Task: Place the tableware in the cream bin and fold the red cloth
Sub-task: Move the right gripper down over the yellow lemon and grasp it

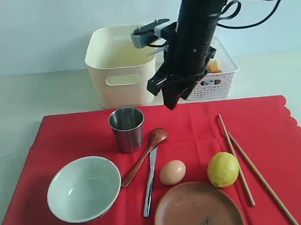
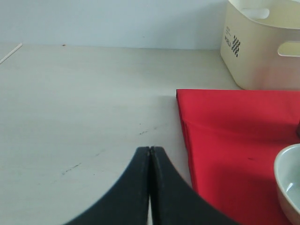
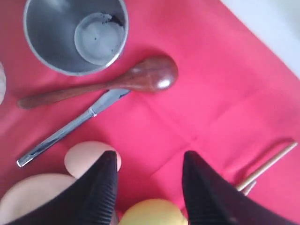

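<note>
- Your right gripper (image 1: 171,104) hangs above the far middle of the cloth (image 1: 202,127). Its ribbed black fingers (image 3: 101,187) are parted about halfway, with nothing between them.
- Your left gripper (image 2: 150,151) has its smooth black jaws pressed together and empty, over the bare pale table (image 2: 84,103) off the cloth's left edge.
- The cloth is bright red fabric, spread flat, faintly creased and scalloped along its right edge.
- The cup (image 1: 126,128), round brushed steel, stands upright on the cloth's far left-middle.
- The spoon (image 1: 145,155), glossy brown wood, lies slanted just right of the cup. The slim silver knife (image 1: 150,180) lies beside it, its blade tip at the spoon's handle.
- The bowl (image 1: 84,188), glazed pale green-white, sits near left on the cloth.
- The plate (image 1: 198,208), round matte brown, sits at the near edge, right of the knife.
- The chopsticks (image 1: 236,156), two long wooden sticks, lie slanted on the right, beside the lemon (image 1: 223,169). The egg (image 1: 172,172) rests between the knife and the lemon.
- The bin (image 1: 119,66), smooth cream plastic with rounded corners, stands beyond the cloth's far edge, left of the white lattice basket (image 1: 222,81).
</note>
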Available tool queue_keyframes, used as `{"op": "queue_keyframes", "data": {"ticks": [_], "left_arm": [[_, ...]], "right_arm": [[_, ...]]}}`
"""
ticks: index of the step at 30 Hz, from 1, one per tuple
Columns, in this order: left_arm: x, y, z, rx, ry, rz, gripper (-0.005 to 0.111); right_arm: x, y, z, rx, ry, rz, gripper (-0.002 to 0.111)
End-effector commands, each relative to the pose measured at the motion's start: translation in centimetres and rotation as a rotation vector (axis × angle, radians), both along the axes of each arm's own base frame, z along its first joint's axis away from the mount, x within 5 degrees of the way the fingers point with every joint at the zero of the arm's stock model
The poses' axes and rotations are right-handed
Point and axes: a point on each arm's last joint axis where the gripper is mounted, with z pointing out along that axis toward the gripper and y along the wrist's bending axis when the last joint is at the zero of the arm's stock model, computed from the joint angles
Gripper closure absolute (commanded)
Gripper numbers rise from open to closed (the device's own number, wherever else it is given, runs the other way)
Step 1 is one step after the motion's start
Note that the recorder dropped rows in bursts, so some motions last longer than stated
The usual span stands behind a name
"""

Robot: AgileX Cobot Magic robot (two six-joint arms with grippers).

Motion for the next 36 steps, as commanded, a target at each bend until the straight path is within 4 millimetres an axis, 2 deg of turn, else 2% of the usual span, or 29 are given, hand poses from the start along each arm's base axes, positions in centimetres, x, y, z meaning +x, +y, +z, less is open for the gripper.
{"op": "queue_keyframes", "data": {"ticks": [1,8,13,18,23,26,32,36], "left_arm": [[0.0,0.0,0.1,0.004,-0.017,0.0,0.107],[0.0,0.0,0.1,0.004,-0.017,0.0,0.107],[0.0,0.0,0.1,0.004,-0.017,0.0,0.107],[0.0,0.0,0.1,0.004,-0.017,0.0,0.107],[0.0,0.0,0.1,0.004,-0.017,0.0,0.107],[0.0,0.0,0.1,0.004,-0.017,0.0,0.107],[0.0,0.0,0.1,0.004,-0.017,0.0,0.107],[0.0,0.0,0.1,0.004,-0.017,0.0,0.107]], "right_arm": [[-2.1,-2.1,0.2,-0.095,0.006,-0.066,0.065],[-6.2,-5.7,0.2,-0.235,0.003,-0.161,0.065],[-8.4,-7.1,-0.8,-0.259,0.002,-0.182,0.065],[-9.2,-7.4,-3.1,-0.245,0.008,-0.174,0.065],[-8.6,-7.1,-4.2,-0.196,-0.035,-0.254,0.064],[-8.2,-6.7,-4.4,-0.149,-0.063,-0.359,0.056],[-8.0,-6.6,-5.4,-0.161,-0.026,-0.413,0.026],[-7.9,-6.2,-6.6,-0.148,0.023,-0.463,0.023]]}}
